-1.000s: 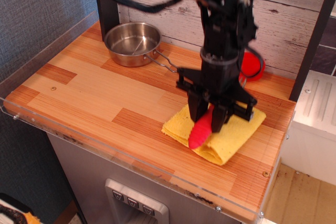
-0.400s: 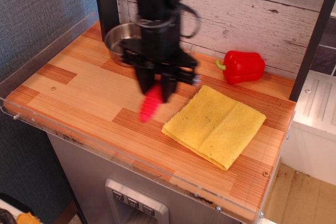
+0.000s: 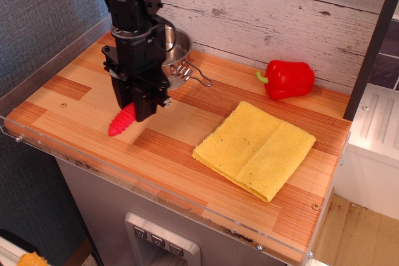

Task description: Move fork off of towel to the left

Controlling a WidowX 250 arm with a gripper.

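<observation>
Moving left since the picture before, the gripper point(image 3: 133, 111) had carried the fork point(image 3: 122, 122) away from the middle of the table toward its left side; earlier both were right over the towel point(image 3: 255, 149), and now they were well apart from it. Its black fingers were closed around the fork, holding it by the upper part; only the thick red ribbed handle stuck out below them, and it pointed down and a bit to the left; the grey tines stuck out behind the gripper, to the right. I could not tell if the tip of the handle touched the wood or hung just above it.

The yellow towel lay flat and folded near the right front corner of the table point(image 3: 81, 95); nothing was on it. A shiny red bell pepper point(image 3: 288, 79) sat near the back edge on the right side, just behind the towel but not touching it. A round metal pot point(image 3: 177, 47) with a wire handle stood near the back left corner, partly hidden behind the arm; the gripper was in front of it.
</observation>
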